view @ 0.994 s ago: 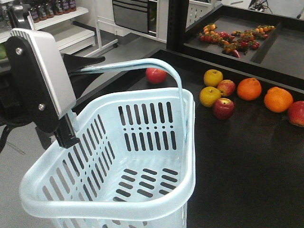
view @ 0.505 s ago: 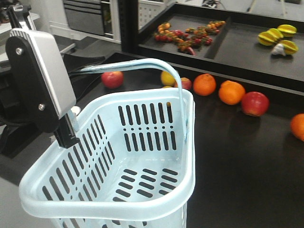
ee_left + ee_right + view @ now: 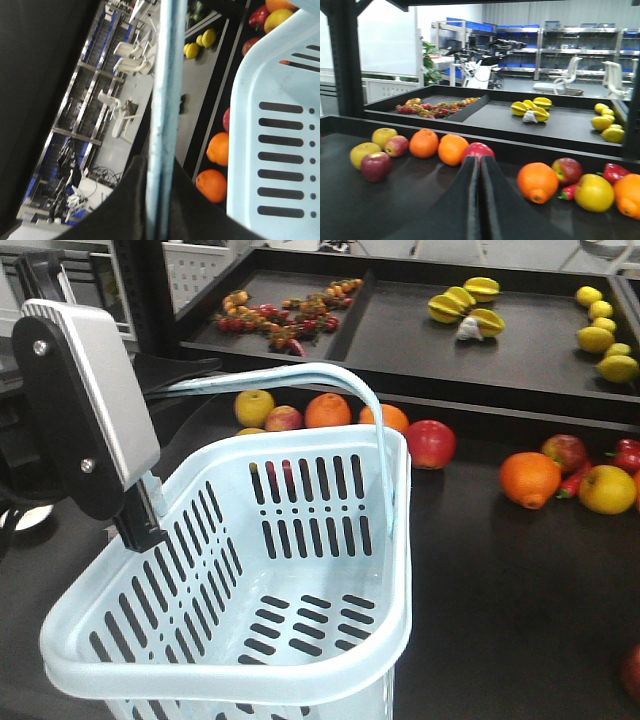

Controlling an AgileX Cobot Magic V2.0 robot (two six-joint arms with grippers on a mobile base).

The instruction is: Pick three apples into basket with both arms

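Note:
My left gripper (image 3: 185,380) (image 3: 160,200) is shut on the hoop handle (image 3: 164,90) of the pale blue basket (image 3: 230,680), which hangs empty in front of the front camera. Red apples lie on the black table beyond it: one bright red (image 3: 430,443), one red-yellow (image 3: 284,418), one at the right (image 3: 565,451). In the right wrist view my right gripper (image 3: 480,160) is shut and empty, low over the table. A red apple (image 3: 479,149) sits just past its tips, a dark red apple (image 3: 376,166) at the left, another (image 3: 567,170) at the right.
Oranges (image 3: 424,143) (image 3: 537,182), yellow apples (image 3: 384,136) (image 3: 593,192) and a red pepper (image 3: 616,172) are mixed among the apples. A raised black tray (image 3: 400,340) behind holds star fruit, lemons and small fruit.
The table and fruit have slid left across the front view, bringing more fruit and the tray's right side into sight. The basket and left gripper keep their place in the frame.

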